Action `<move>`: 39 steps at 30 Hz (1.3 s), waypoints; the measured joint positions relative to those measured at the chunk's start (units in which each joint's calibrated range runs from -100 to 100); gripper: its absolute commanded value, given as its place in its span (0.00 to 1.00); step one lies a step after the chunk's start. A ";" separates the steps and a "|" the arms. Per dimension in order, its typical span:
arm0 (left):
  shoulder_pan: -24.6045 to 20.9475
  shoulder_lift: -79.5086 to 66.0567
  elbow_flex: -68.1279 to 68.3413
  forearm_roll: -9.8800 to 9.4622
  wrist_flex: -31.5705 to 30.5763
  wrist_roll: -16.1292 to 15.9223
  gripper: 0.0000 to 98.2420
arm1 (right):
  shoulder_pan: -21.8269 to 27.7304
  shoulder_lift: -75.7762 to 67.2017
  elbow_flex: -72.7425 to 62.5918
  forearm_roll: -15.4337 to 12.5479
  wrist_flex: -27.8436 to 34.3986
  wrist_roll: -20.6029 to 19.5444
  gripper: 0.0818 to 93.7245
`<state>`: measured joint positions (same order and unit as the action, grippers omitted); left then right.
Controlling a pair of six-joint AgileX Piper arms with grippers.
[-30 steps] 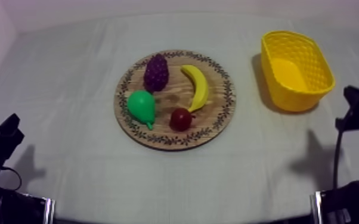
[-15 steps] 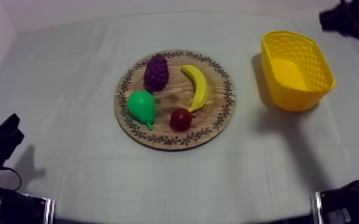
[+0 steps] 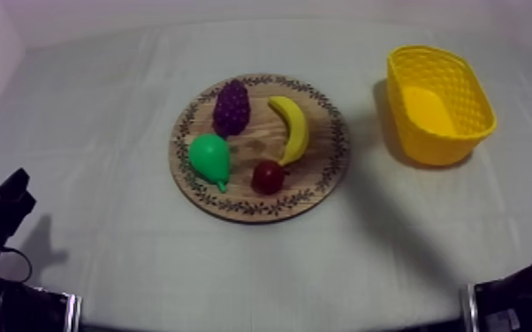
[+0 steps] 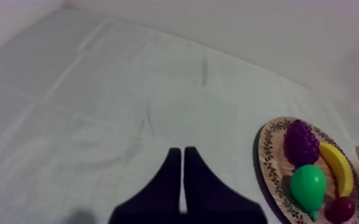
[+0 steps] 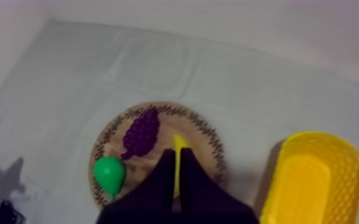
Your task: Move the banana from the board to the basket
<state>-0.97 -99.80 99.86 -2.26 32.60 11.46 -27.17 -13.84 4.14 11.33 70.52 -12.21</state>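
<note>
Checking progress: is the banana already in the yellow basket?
No, the banana lies on the wooden board, apart from the yellow basket.

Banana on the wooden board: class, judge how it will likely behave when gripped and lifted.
The banana looks like a smooth moulded toy, so it is probably stiff, light and perhaps slippery. Lying flat on the board, its curve may pivot if nudged, hardly roll.

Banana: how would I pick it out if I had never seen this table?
Look at the middle of the table for the round wooden board with a patterned rim. The banana lies on the board's side nearest the yellow basket, next to the grapes and the small red fruit. It is the only long, curved, yellow piece on the board.
</note>
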 measured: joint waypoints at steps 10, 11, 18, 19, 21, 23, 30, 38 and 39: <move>0.00 0.00 0.00 0.00 0.00 0.00 0.00 | -7.56 14.68 -0.21 3.55 1.27 -9.10 0.00; 0.00 0.00 0.00 0.00 0.00 0.00 0.00 | -8.00 16.12 -0.19 3.76 1.27 -9.80 0.00; 0.00 0.00 0.00 0.00 0.00 0.00 0.00 | -9.61 23.44 -0.60 4.96 1.35 -13.31 0.00; 0.00 0.00 0.00 0.00 0.00 0.00 0.00 | -9.61 24.25 -0.92 5.11 1.48 -13.76 0.00; 0.00 0.00 0.00 0.00 0.00 0.00 0.00 | -9.48 25.72 -1.54 5.63 1.84 -14.32 0.00; 0.00 0.00 0.00 0.00 0.00 0.03 0.00 | -9.11 27.41 -2.28 5.81 2.01 -14.89 0.00; 0.00 0.00 0.00 0.00 0.00 0.03 0.00 | -7.04 32.47 -5.11 6.30 3.42 -16.03 0.00; 0.00 0.00 0.00 0.00 0.00 0.03 0.00 | -5.19 35.20 -6.52 6.73 3.88 -16.28 0.00; 0.00 0.00 0.00 0.00 0.00 0.03 0.00 | -5.09 35.33 -6.52 6.73 3.88 -16.30 0.00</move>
<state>-0.97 -99.80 99.86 -2.26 32.60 11.49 -32.26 21.50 -2.38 18.06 74.39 -28.51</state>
